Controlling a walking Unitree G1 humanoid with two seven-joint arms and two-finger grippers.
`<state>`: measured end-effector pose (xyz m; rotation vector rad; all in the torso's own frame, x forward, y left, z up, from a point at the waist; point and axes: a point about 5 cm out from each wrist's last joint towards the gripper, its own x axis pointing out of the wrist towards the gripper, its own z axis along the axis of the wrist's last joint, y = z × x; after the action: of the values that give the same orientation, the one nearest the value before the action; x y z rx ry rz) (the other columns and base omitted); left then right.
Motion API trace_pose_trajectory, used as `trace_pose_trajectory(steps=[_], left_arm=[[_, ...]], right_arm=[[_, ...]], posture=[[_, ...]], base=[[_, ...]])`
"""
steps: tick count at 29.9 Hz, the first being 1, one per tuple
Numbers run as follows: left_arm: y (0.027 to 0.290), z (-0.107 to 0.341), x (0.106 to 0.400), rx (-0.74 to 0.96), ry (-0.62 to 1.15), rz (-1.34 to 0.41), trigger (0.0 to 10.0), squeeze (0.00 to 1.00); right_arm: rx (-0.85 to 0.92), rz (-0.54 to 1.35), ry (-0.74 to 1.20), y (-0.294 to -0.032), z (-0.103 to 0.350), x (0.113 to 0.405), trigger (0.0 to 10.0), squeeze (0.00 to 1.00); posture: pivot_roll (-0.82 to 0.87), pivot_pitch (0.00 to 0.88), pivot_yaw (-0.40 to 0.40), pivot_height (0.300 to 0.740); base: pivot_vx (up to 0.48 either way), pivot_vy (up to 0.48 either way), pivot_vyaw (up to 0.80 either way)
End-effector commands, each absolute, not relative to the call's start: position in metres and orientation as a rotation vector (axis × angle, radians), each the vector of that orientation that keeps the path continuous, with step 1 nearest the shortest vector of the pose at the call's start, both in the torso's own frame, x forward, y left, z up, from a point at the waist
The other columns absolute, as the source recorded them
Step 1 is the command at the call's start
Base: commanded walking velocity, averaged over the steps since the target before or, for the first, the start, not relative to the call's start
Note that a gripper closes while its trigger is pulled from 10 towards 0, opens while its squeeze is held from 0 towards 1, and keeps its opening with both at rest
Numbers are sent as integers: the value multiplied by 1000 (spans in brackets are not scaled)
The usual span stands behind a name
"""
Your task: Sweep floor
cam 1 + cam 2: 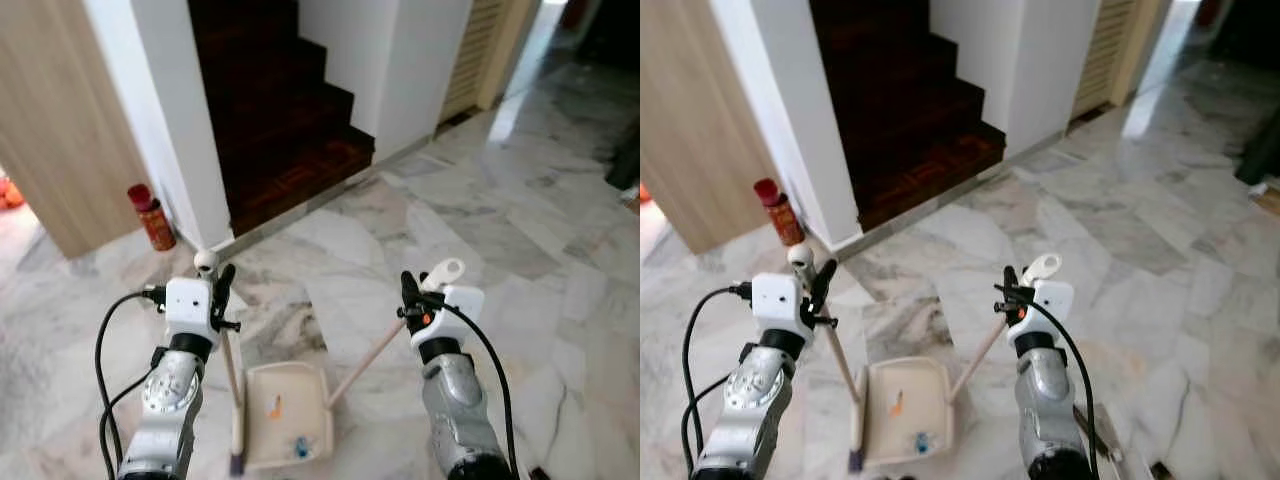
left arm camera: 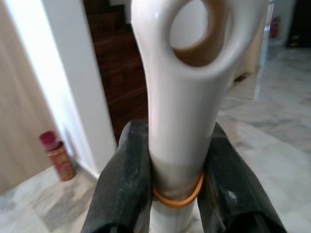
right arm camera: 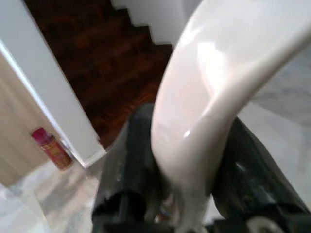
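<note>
Marble floor [image 1: 560, 260], pale and grey-veined, spreads ahead of the robot to the foot of a dark wooden staircase [image 1: 290, 150]; it looks smooth and hard, so light debris should slide easily over it. On it, between the two arms, sits a cream dustpan [image 1: 285, 415] with an orange scrap [image 1: 274, 406] and a small blue bit [image 1: 299, 447] lying inside. The left tool [image 1: 222, 295] is closed around a slim upright handle [image 1: 232, 370] whose cream end has a hanging hole, an orange band between the fingers [image 2: 124, 184]; the lower end reaches the floor beside the pan. The right tool [image 1: 410, 300] is clamped on a second cream handle [image 1: 365, 360] that slants down to the pan's edge. The left one carries the brush. Both handles look like light, stiff, glossy plastic, likely slippery, so a firm hold just below the shaped end seems sensible. A red-capped can [image 1: 151, 217] stands near the white wall corner [image 1: 190, 150], beside a wooden panel [image 1: 60, 130]; its label is too small to read, and no other writing is legible.
</note>
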<state>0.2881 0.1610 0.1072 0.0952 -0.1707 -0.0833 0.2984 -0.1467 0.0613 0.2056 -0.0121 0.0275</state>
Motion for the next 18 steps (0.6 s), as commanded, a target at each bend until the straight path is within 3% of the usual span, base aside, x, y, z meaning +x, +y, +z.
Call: trace_pose_trajectory(steps=[1,18], left_arm=[[165,117,289,85,-212,-74,10000,0],[164,117,289,83,-211,-81,10000,0]], right_arm=[[228,43,-71,-140,77,306,10000,0],[224,48,-66,-140,76,307,10000,0]], posture=[[125,19,-3,740],[125,8,-3,740]], base=[[0,405,0],[0,388,0]])
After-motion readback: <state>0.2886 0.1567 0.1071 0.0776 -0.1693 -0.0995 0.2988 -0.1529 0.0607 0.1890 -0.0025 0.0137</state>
